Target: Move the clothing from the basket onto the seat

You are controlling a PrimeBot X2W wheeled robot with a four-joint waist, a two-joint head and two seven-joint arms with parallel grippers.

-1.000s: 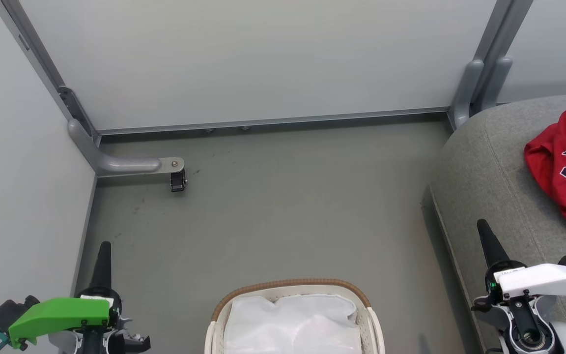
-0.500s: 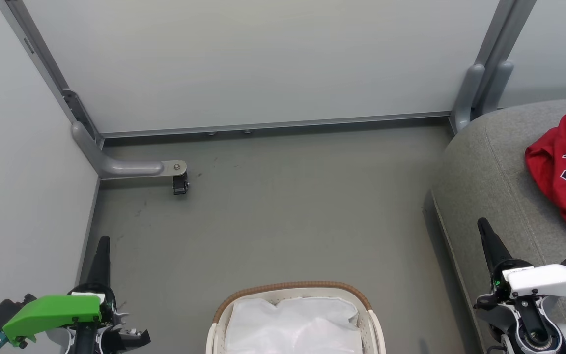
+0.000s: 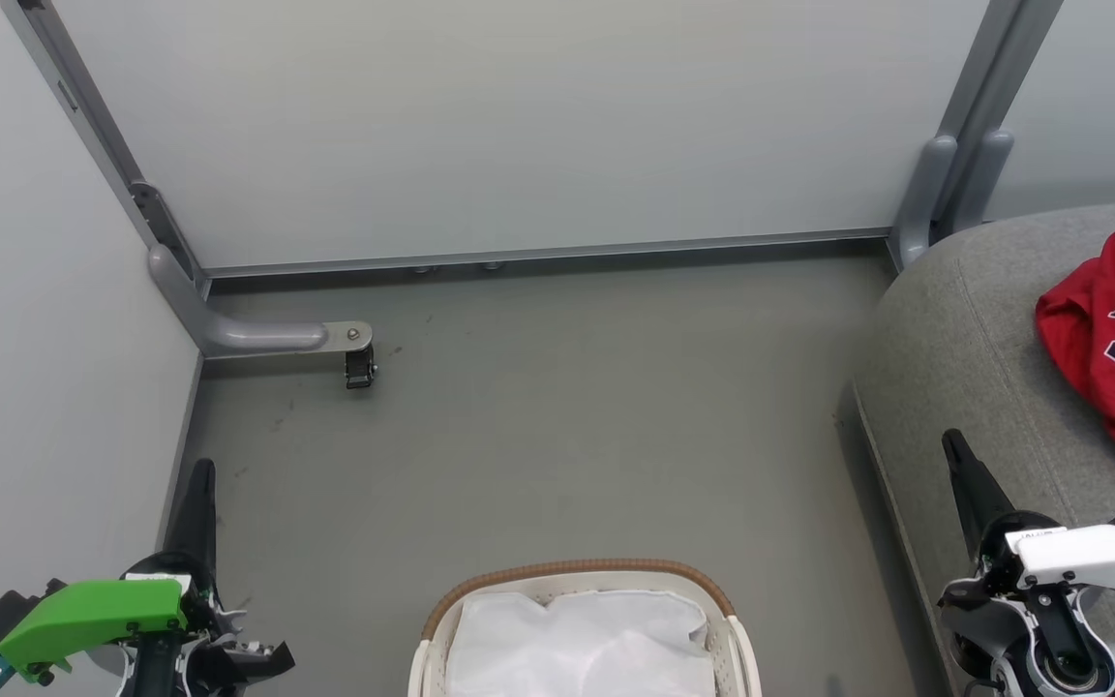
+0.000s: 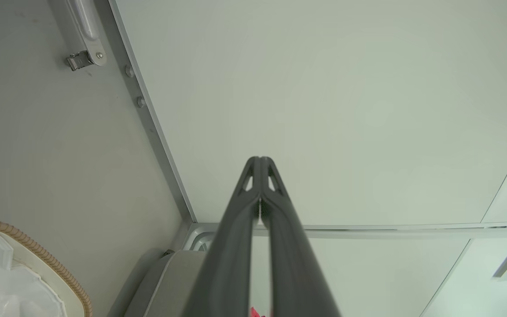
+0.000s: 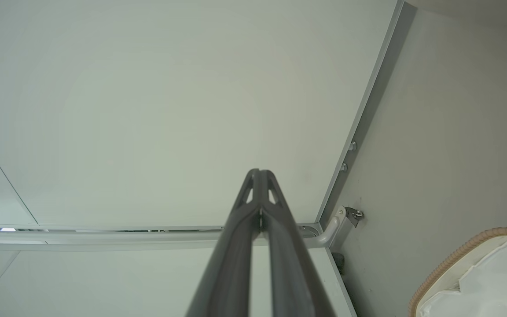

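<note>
Red clothing [image 3: 1114, 358] lies rumpled on the seat [image 3: 954, 339], right of the basket [image 3: 577, 566].
Left of the basket, the left gripper [image 3: 201, 469] has its dark tapered fingers pressed together. The basket's woven brown rim rings a crumpled white liner [image 3: 582, 644], with open grey floor [image 3: 557, 416] beyond. To its right, the right gripper [image 3: 951, 440] is closed too, over the seat's rounded fabric edge.

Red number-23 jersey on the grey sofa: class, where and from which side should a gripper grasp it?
Probably pinch a raised left-edge fold of the crumpled red jersey, from above with the right gripper: it lies bunched on the grey fabric sofa.
</note>
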